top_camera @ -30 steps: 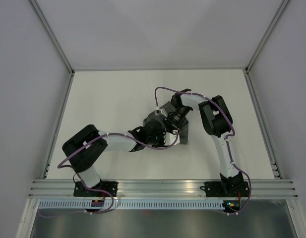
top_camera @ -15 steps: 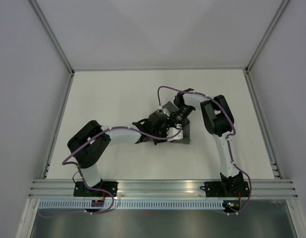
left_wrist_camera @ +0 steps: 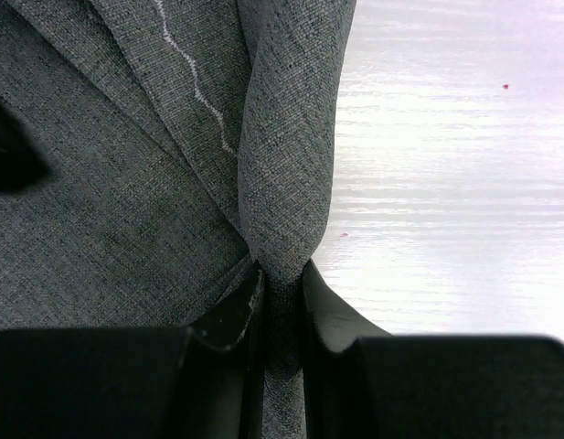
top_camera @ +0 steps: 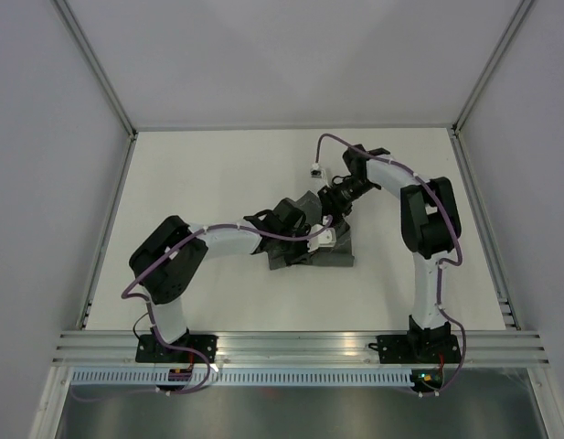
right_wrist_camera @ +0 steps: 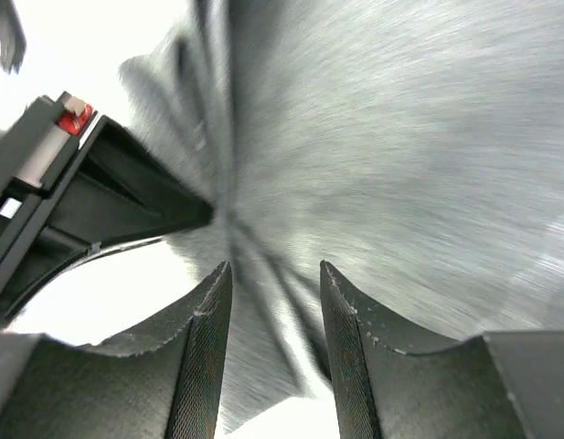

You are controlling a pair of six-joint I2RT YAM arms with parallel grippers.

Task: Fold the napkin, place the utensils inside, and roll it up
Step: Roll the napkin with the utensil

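The dark grey napkin (top_camera: pixel 325 254) lies bunched in folds near the table's middle. In the left wrist view my left gripper (left_wrist_camera: pixel 282 277) is shut on a raised fold of the napkin (left_wrist_camera: pixel 291 165), right at the cloth's edge beside the bare white table. From above, the left gripper (top_camera: pixel 305 235) sits over the napkin's near-left part. My right gripper (right_wrist_camera: pixel 275 274) is open with nothing between its fingers and hovers over the blurred napkin (right_wrist_camera: pixel 400 137), just behind it in the top view (top_camera: pixel 329 212). The left gripper's body (right_wrist_camera: pixel 90 201) shows close beside it. The utensils are hidden.
The white table (top_camera: pixel 199 174) is walled on three sides, with an aluminium rail (top_camera: pixel 300 346) along the near edge. Both arms crowd together over the napkin, and purple cables loop off them.
My left gripper has shut on a napkin fold. My right gripper has opened, let go of the cloth and drawn back toward the far right.
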